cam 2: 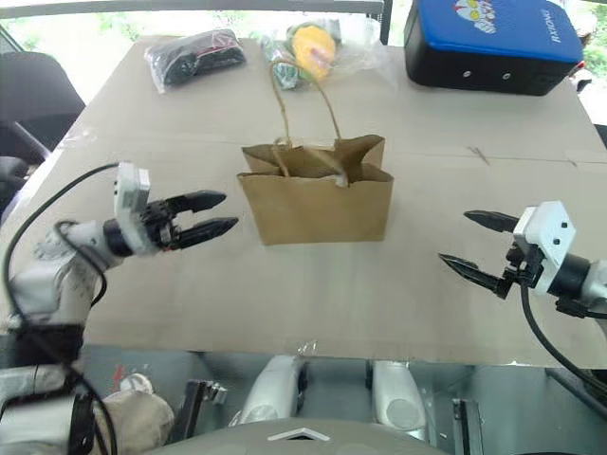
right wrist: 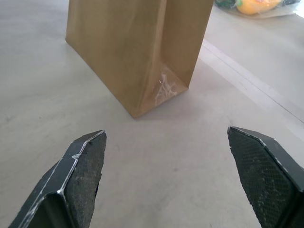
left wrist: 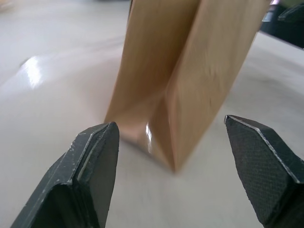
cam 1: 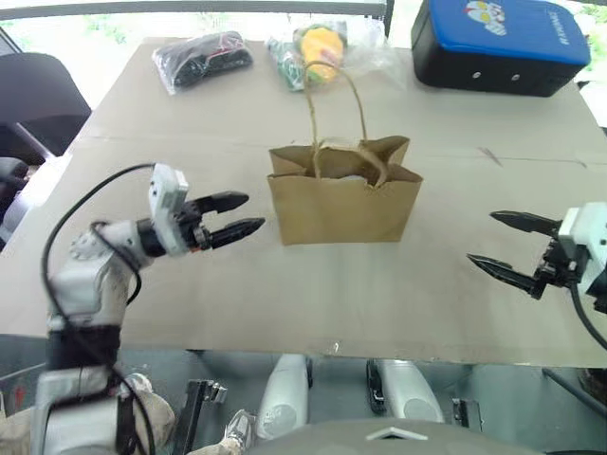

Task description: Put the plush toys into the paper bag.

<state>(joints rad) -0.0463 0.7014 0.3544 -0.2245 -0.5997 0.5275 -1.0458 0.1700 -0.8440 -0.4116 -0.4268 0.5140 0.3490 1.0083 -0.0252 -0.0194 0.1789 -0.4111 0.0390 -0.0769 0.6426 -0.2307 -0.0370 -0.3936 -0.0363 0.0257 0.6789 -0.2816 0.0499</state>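
Nearest, the left gripper (cam 1: 237, 216) hangs just above the table (cam 1: 313, 294) on the bag's left, its jaws parted and holding nothing; the right gripper (cam 1: 503, 245) hangs on the other side, farther from the bag, jaws spread wide and likewise empty.

Between them the bag (cam 1: 343, 201) stands upright mid-table, apart from both grippers, mouth open, one cord handle (cam 1: 334, 104) standing tall and the other drooping over the rim; something pale (cam 1: 353, 177) shows just inside the mouth, probably one of the toys (too little of it shows to tell which); a wrapped toy still lies out on the table, so I judge them not all to be inside and the task not yet done.

The bag looks light and thin-walled; a push on its side would likely tip or slide it, and a squeeze would crease the paper; the safest hold is probably the cord handle or the folded rim. The toys, being soft, should give under the pads and take a pinch across the middle without harm.

Farther back lie a dark bundle in clear wrap (cam 1: 202, 59), a yellow-green thing in clear wrap (cam 1: 321, 45), and a blue case (cam 1: 501, 43) at the far right corner.
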